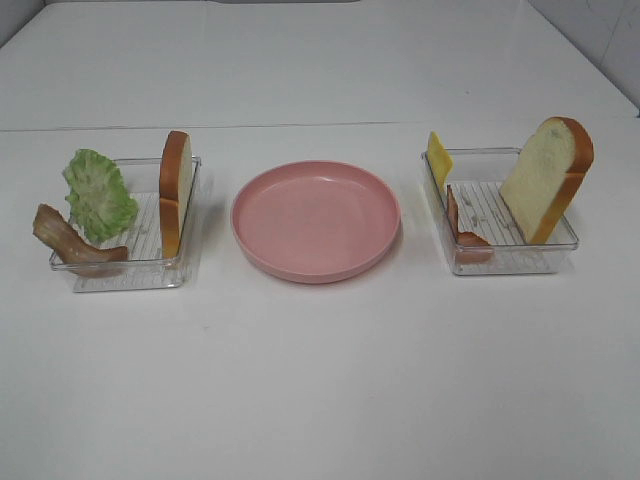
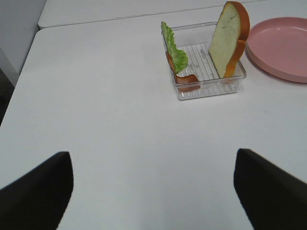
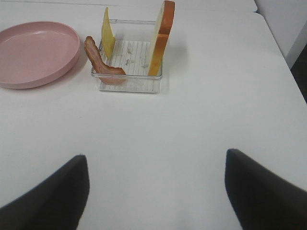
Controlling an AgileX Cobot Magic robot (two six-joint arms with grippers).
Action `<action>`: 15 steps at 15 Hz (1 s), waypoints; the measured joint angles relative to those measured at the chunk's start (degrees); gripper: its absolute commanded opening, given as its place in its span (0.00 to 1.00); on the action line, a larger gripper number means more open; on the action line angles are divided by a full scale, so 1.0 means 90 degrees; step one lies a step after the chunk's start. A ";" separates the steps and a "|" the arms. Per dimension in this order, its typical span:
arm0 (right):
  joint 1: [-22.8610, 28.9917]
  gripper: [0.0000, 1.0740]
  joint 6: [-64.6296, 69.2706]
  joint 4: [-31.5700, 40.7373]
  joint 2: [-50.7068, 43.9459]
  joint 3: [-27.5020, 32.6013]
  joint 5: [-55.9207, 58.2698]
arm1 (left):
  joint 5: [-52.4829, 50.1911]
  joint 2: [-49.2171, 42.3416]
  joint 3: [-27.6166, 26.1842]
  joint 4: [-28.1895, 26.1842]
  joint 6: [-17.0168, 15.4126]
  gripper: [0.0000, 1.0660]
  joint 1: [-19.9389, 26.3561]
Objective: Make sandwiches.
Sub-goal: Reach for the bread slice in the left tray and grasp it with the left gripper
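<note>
Green ruffled lettuce, clear ribbed trays, perhaps plastic

In the exterior high view the plate sits mid-frame between 2 trays. The left tray holds lettuce and a bacon strip at its left side and an upright bread slice at its right. The right tray holds cheese and bacon at left, leaning bread at right.

Overhead view spans table; both wrist views share plate.

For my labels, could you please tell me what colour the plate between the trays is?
The plate is pink, clearest in the exterior high view.
</note>
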 measured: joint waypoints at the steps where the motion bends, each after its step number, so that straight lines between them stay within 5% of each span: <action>1: 0.0000 0.68 0.0000 0.0000 0.0000 0.0000 0.0000 | 0.0000 0.0000 0.0000 0.0000 0.0000 0.81 0.0000; 15: 0.0000 0.68 0.0000 0.0000 0.0000 0.0000 0.0000 | 0.0000 0.0000 0.0000 0.0000 0.0000 0.81 0.0000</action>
